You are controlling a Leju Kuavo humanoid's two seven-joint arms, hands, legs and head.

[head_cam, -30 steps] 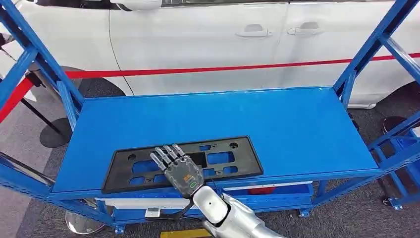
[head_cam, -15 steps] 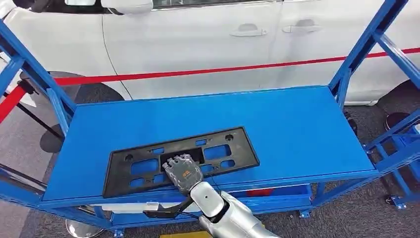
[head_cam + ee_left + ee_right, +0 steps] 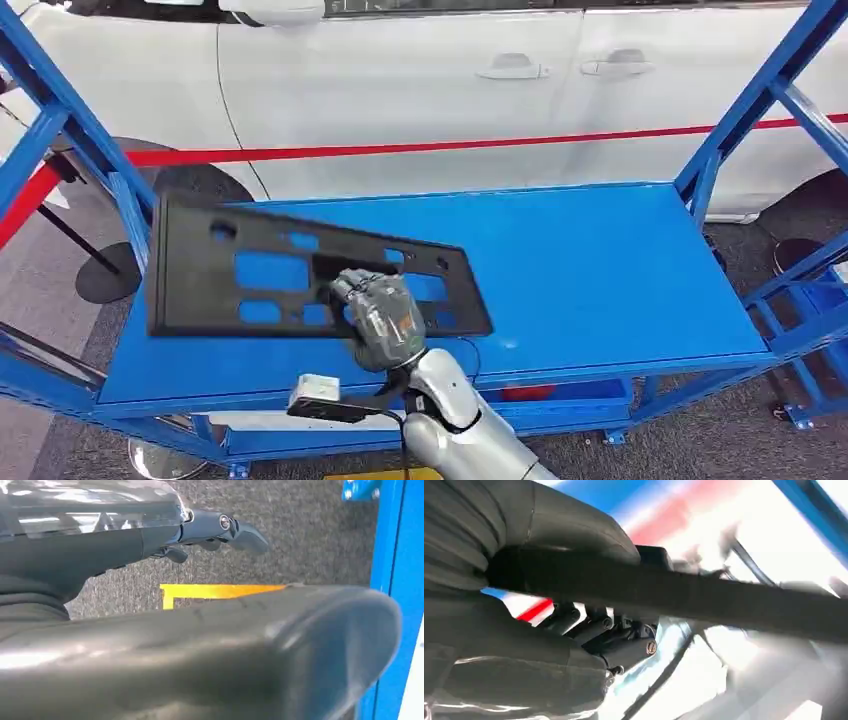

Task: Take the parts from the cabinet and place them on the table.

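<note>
Gripped the black part (image 3: 250,270) with the right hand (image 3: 378,315), fingers wrapped round its near long edge, just right of the part's middle. Held it up in the air above the blue shelf (image 3: 600,260), not touching the blue top. Tilted it too, with the flat face turned toward the robot and the left end higher than the right. Hung it over the left half of the shelf, with its left end reaching out near the left edge and the blue post there. Showed blue through the holes in the part.

Seen from the right wrist: pinched the part (image 3: 704,597) as a dark bar between the thick thumb and the darker fingers (image 3: 594,625). Looked blurry behind.

Hung the left hand (image 3: 150,630) low over the grey floor (image 3: 300,540), near a yellow mark (image 3: 220,591) and beside a blue edge of the shelf frame. Held nothing there that could be seen. Could not tell if that hand was wide or closed.

Stood behind the shelf's far edge: a white car (image 3: 400,90) and a red band (image 3: 400,149).
</note>
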